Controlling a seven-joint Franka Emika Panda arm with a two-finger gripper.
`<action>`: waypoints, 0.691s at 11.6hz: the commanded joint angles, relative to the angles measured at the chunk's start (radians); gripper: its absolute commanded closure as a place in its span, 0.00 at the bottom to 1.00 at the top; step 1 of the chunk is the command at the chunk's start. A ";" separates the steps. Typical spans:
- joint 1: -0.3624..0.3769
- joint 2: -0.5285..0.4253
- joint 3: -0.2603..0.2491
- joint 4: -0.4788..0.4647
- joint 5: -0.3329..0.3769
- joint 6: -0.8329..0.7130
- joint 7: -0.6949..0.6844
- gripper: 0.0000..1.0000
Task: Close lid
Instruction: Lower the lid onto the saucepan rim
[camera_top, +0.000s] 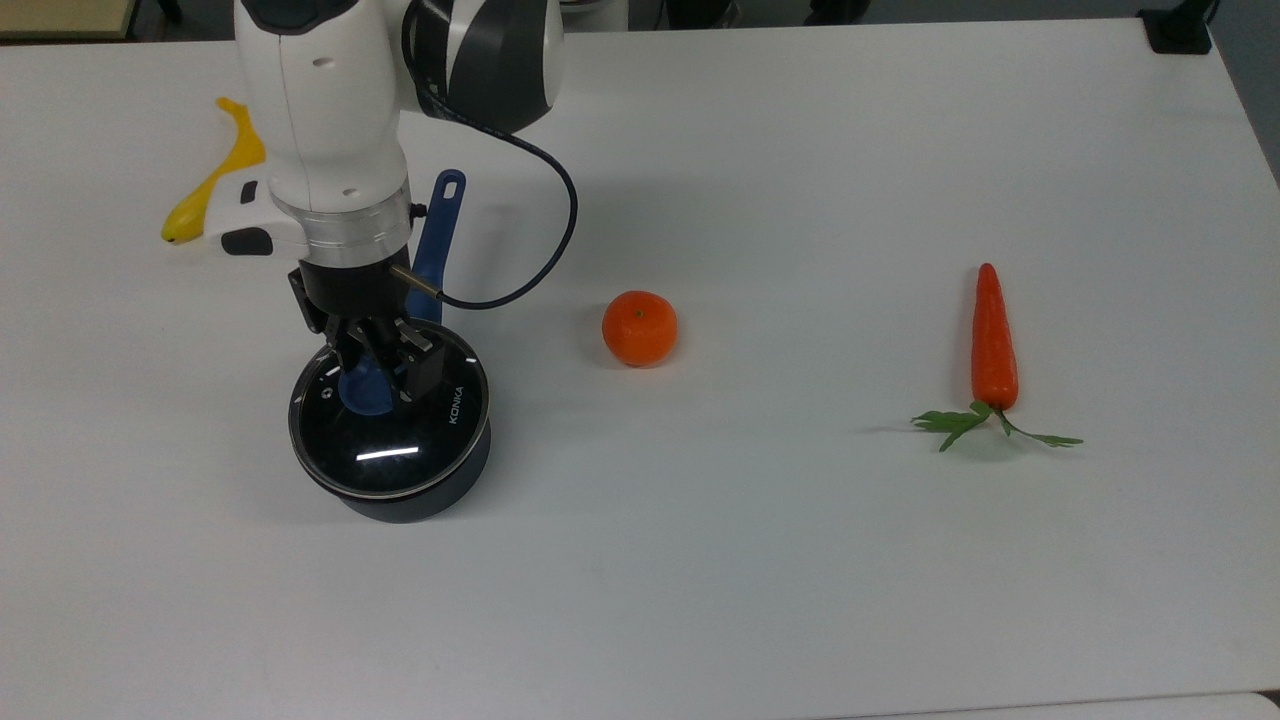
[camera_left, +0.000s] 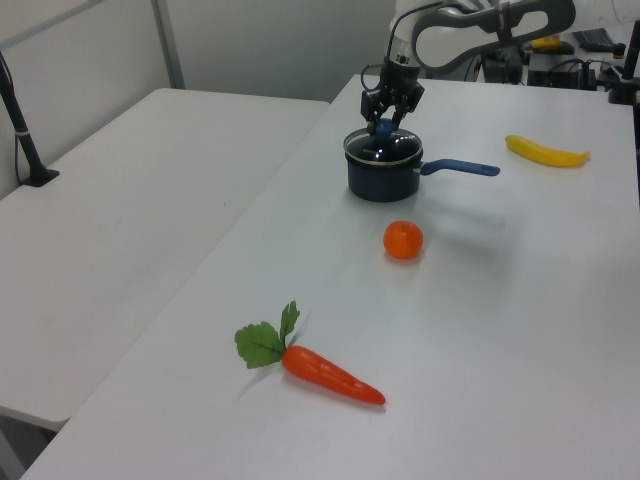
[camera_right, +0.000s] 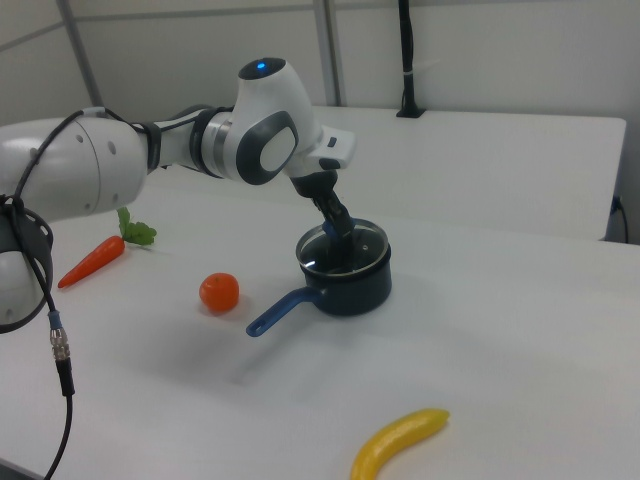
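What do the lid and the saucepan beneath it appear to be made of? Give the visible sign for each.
Lid: clear glass, as the dark inside shows through and a lamp glints on it; its thin bright rim looks metal, its blue knob probably plastic. Saucepan: dark, smooth wall, likely coated metal, with a blue, plastic-looking handle.

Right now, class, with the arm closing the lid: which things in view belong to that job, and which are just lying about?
Belonging to the job:
lid
saucepan
gripper

Just lying about:
orange
carrot
banana
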 joint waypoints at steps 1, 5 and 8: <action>0.012 0.029 -0.014 0.020 -0.025 0.012 0.022 0.45; 0.010 0.046 -0.012 0.020 -0.037 0.012 0.022 0.44; 0.007 0.043 -0.011 0.015 -0.032 0.012 0.025 0.00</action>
